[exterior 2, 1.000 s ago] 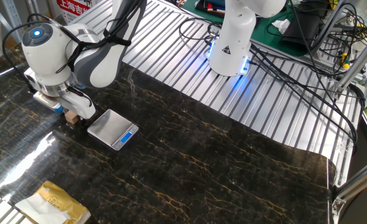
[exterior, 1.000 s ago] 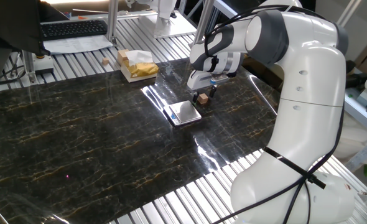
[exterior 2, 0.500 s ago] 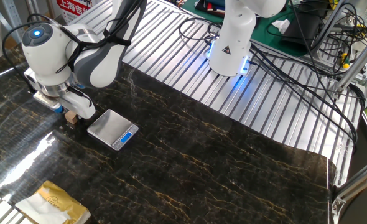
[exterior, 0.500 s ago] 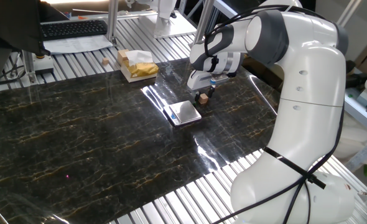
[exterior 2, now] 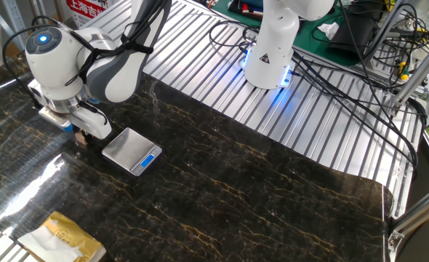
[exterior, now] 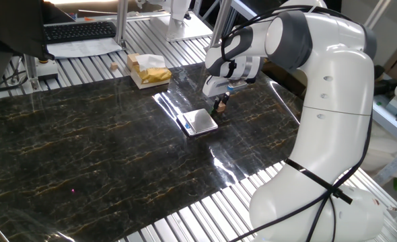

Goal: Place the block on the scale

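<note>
Your pincer [exterior: 220, 103] is down at the counter [exterior: 84, 148], its two fingers closing on the block [exterior: 220, 104], which shows as a small tan speck between the tips in one fixed view and is nearly hidden behind the wrist in the other. The block sits on the surface. The scale [exterior: 198, 122] lies just beside the pincer, apart from it, its shiny plate bare and its blue mark on the edge facing away from the pincer. That closeness means only a short lift and sideways carry should be needed. The yellow box [exterior: 147, 69] stands well apart, out of the way.
</note>
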`<state>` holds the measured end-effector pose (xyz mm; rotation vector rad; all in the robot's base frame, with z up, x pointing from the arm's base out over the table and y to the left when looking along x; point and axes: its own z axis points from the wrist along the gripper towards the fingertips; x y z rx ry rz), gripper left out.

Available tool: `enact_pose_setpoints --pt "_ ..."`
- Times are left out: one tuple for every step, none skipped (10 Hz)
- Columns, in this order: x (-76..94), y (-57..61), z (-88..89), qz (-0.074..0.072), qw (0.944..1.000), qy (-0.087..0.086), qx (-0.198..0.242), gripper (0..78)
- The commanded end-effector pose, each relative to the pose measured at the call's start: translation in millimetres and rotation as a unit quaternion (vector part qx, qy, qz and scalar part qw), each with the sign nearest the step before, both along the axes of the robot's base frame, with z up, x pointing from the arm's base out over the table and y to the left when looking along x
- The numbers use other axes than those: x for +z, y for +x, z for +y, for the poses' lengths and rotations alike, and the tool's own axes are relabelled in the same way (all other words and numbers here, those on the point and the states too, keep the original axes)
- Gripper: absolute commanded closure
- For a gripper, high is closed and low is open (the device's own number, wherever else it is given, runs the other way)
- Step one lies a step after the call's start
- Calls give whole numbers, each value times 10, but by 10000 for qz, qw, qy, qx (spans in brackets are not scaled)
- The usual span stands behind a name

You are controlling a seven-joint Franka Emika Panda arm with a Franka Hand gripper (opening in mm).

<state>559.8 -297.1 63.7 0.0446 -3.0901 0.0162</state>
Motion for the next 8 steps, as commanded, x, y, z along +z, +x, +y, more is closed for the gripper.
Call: enact_pose_setpoints --pt "17 9 -9 -12 10000 -12 -1 764" --pt "17 9 -9 -12 10000 -12 -1 764" --pt "17 9 -9 -12 10000 -12 -1 764" --pt "17 9 -9 -12 10000 -12 -1 764" --pt "17 9 -9 -12 10000 -12 -1 764" --pt "103 15 24 7 10000 -16 11 764" --pt "128 14 40 14 10000 -19 5 764" --pt "146 13 55 18 10000 -19 5 764"
